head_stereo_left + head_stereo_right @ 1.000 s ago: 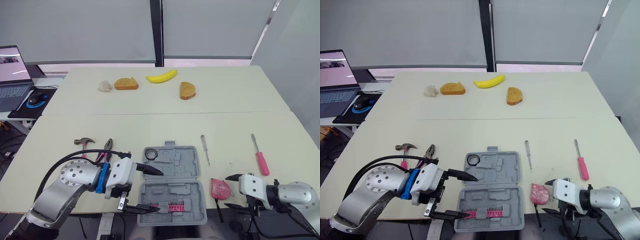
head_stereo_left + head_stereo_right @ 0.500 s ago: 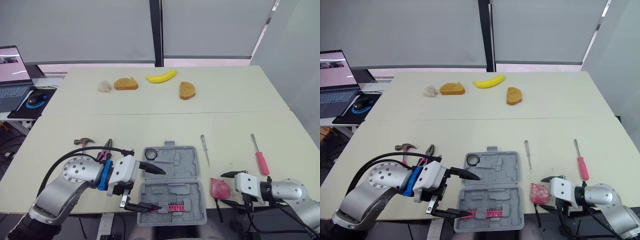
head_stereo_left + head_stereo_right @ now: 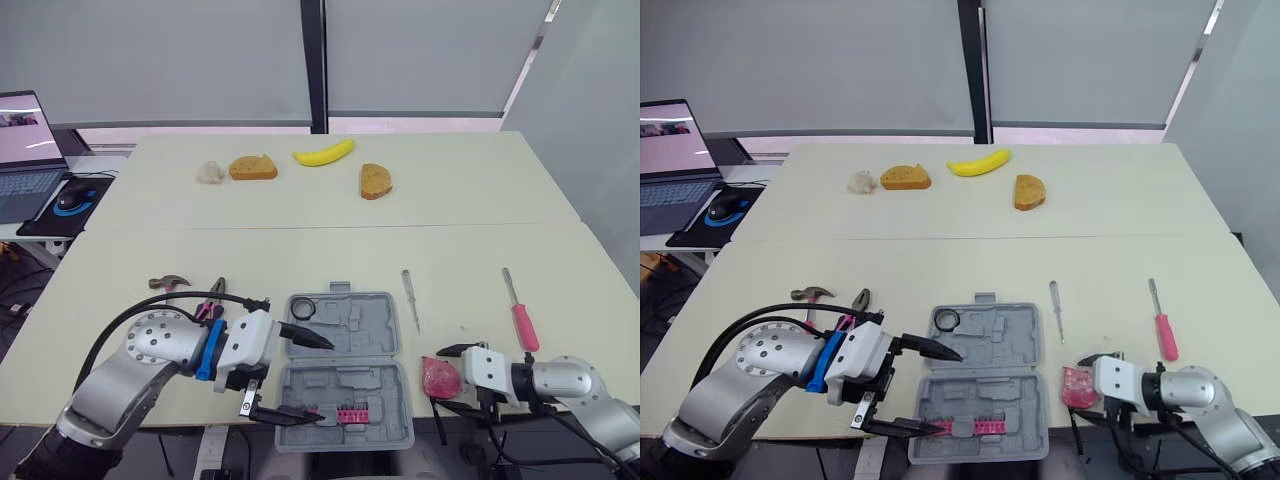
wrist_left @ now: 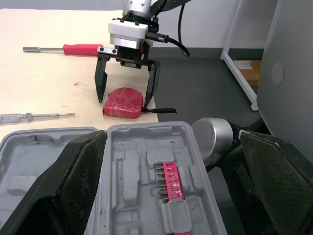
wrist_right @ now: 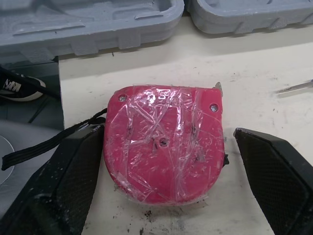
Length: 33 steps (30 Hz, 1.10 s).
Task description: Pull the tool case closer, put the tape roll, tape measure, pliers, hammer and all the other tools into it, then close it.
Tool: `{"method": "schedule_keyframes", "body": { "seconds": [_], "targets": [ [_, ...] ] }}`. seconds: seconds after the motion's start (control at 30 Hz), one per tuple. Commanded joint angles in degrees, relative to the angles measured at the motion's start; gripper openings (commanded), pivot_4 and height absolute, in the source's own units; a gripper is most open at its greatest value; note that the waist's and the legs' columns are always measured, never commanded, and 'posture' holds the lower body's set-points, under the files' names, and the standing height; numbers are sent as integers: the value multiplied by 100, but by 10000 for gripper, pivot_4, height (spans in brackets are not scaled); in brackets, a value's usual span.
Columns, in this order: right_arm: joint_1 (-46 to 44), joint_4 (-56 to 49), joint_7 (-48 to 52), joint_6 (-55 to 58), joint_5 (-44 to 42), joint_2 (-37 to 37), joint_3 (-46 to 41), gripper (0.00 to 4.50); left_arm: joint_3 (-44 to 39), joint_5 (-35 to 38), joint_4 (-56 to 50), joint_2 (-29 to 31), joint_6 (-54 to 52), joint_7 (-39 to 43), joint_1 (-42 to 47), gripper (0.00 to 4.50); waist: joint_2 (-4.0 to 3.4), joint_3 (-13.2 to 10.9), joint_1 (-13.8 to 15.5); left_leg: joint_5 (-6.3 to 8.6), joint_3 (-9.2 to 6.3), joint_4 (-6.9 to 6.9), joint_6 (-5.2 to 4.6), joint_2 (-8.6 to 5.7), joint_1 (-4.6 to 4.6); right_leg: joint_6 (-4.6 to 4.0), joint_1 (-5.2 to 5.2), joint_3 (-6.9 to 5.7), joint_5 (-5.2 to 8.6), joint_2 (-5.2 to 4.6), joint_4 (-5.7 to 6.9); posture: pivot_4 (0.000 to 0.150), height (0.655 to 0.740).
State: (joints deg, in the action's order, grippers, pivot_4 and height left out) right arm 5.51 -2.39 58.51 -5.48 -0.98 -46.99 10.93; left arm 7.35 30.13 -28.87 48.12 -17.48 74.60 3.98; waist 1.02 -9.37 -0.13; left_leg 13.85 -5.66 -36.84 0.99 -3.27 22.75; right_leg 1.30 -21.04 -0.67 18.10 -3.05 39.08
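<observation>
Tool case [image 3: 372, 326] lies open and flat at the near edge of the tabletop [image 3: 300, 255], with a black ring [image 3: 303, 309] – probably the tape roll – in its far half and a pink bit strip [image 3: 347, 414] in its near half. The step in hand looks like picking up the tape measure [image 5: 164, 142], which lies just right of the case. The right tool [image 4: 124, 100] is spread with a finger on either side of it, not yet pinching. The next move calls for closing squarely on its flat sides – the crinkled clear film may be slippery. The left tool [image 3: 322, 378] is spread wide over the case's left side, holding nothing. Pliers [image 3: 212, 300] and hammer [image 3: 168, 287] lie to the left of the case, and two screwdrivers [image 3: 409, 296] to its right.
</observation>
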Motion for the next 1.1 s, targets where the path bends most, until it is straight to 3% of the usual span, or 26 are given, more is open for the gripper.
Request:
{"method": "schedule_keyframes", "body": {
  "seconds": [0.03,0.17,0.33,0.5,0.63,0.77,0.97,1.1],
  "targets": [
    [-63,-28,9,-75,6,25,-6,41010,-26,65,-105,49,9,60,66,45000,0,0,0,0,0,0,0,0,0,0,0,0,0,0,0,1500,7400],
    [-96,7,15,-131,20,43,-6,31835,-19,33,-63,39,35,64,86,45000,0,0,0,0,-1,0,0,0,-1,0,0,0,0,0,0,1500,7400],
    [-127,-169,-29,-15,-61,-25,-169,31835,-67,-54,48,19,135,12,71,45000,0,0,0,0,0,0,0,0,0,0,0,0,0,0,1,1500,7400],
    [-294,-1315,129,1110,51,-613,-379,31835,-376,-53,260,86,-25,-247,37,45000,-10,-3,-2,0,0,-2,0,0,1,0,-4,1,0,0,4,1500,7400],
    [-1019,-2050,449,2265,-14,-897,-169,31835,-504,-188,527,76,19,-417,69,45000,-13,-5,-19,0,0,-1,0,5,-1,0,-6,0,0,3,5,1500,7400],
    [-2394,-2258,1023,3076,224,-810,610,31835,-529,-520,1007,2,376,-564,207,45000,-16,-7,-23,0,-2,-1,0,2,4,0,-9,-2,0,2,2,1500,7400],
    [-3973,-1474,1447,3765,792,-56,1876,31835,-372,-947,1296,-214,650,-851,385,45000,-12,-7,-24,0,-4,-2,0,-2,10,0,-14,-2,-1,-1,-1,1500,7400],
    [-4673,-615,1649,3605,1121,442,2462,31835,-282,-1097,1258,-348,657,-1008,409,45000,-13,-7,-24,0,-4,-6,1,-7,16,-1,-19,0,-1,-5,-1,1500,7400]
  ]
}}
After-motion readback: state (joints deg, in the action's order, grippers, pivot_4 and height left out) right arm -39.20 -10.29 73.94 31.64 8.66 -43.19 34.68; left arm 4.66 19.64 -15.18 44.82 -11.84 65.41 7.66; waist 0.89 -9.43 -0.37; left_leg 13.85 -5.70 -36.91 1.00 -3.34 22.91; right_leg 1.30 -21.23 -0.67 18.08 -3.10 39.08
